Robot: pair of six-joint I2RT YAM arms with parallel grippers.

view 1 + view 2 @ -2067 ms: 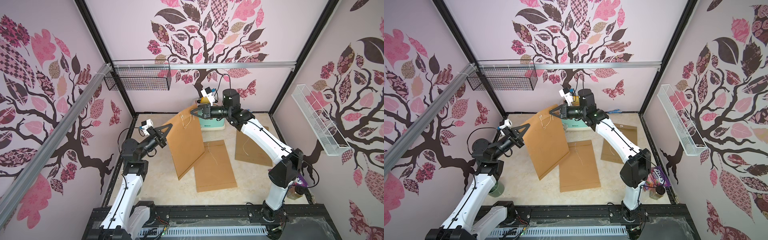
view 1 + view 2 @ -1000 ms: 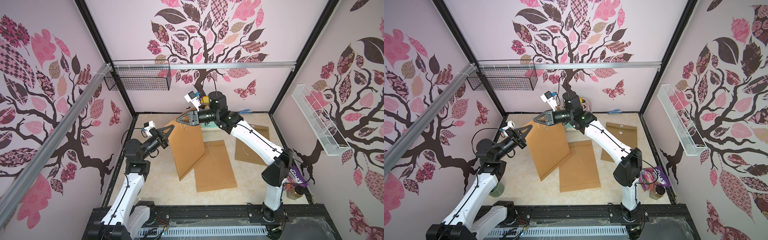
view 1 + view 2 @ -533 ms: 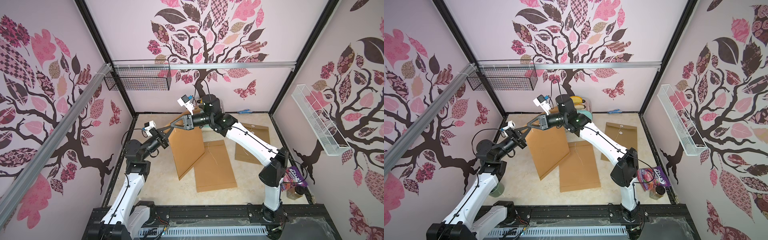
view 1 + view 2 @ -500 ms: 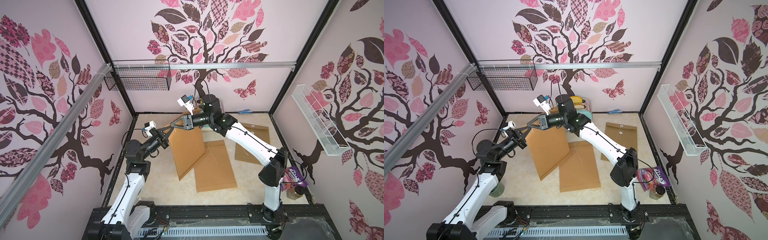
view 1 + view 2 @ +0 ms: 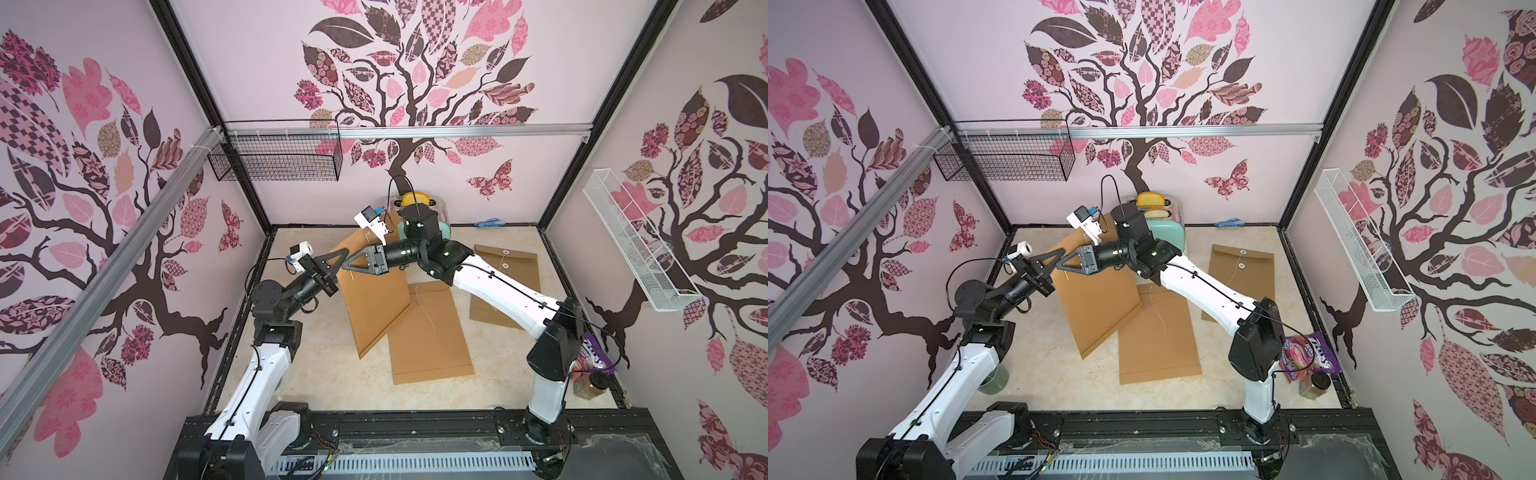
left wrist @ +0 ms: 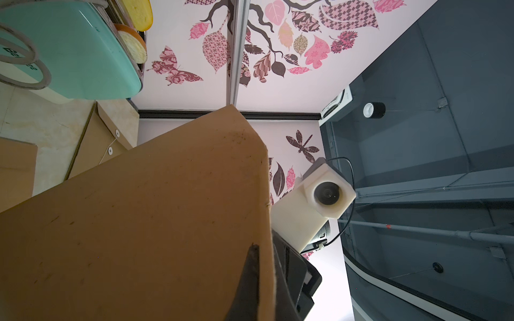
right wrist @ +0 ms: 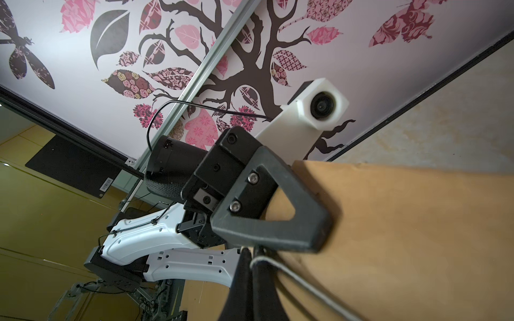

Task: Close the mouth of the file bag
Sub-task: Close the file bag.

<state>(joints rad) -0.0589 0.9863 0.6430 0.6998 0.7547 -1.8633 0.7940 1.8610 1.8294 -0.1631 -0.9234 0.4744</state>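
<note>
Two claws clamped: left claw [image 5: 341, 253] holds top edge of tilted brown kraft-paper file bag [image 5: 376, 307], raised over table [image 5: 316, 374]; right claw [image 5: 348, 266] pinches its white string [image 7: 261, 259]. Mint-green toaster [image 5: 1173, 232] holds bread slices [image 5: 1151, 198]; lettering unreadable.

You had the brown kraft-paper file bag [image 5: 1100, 303] propped up at a tilt. Its lower corner was down on the beige marbled tabletop [image 5: 1042, 361] and its right edge lay over a second flat brown envelope [image 5: 1158, 340]. Your left gripper [image 5: 1059, 252] was clamped on the bag's upper left edge. Your right gripper [image 5: 1059, 266] sat tip to tip with it, jaws together, with a thin pale string [image 5: 1065, 276] hanging at its tips. A third brown envelope with a string-and-button clasp [image 5: 1239, 278] lay flat, apart from the others, past the right arm. A mint-green toaster [image 5: 1169, 230] stood at the back wall. A purple candy bag [image 5: 1306, 357] and a small dark-lidded jar [image 5: 1314, 386] sat by the right arm's base.
</note>
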